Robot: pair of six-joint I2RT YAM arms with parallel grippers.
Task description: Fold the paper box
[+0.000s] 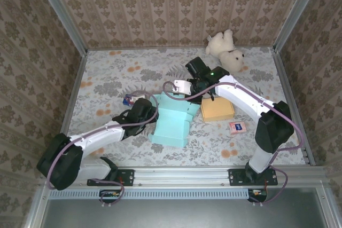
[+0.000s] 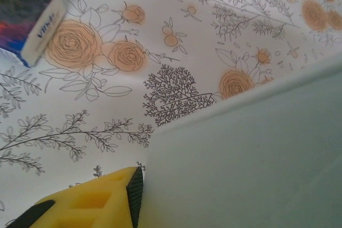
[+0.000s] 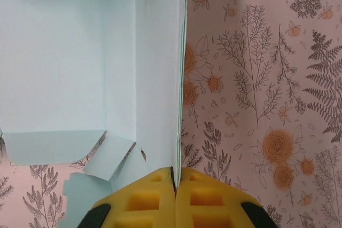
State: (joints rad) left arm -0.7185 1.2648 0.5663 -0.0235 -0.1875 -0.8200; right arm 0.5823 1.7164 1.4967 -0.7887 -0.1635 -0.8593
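Pale-turquoise paper box (image 1: 172,124) lies mid-table, long axis running near to far, with an upright wall at its far end pinched between the closed right gripper (image 3: 175,173); the left gripper (image 1: 142,111) is nearer its left side, and I cannot tell whether that one grips.

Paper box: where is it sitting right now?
Top view: the light-blue paper box lies at the table centre, its far wall pinched by the right gripper, the tan packet just right of it.

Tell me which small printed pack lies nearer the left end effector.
The dark blue pack just beside the left end effector; the pink-edged pack lies right of the paper box.
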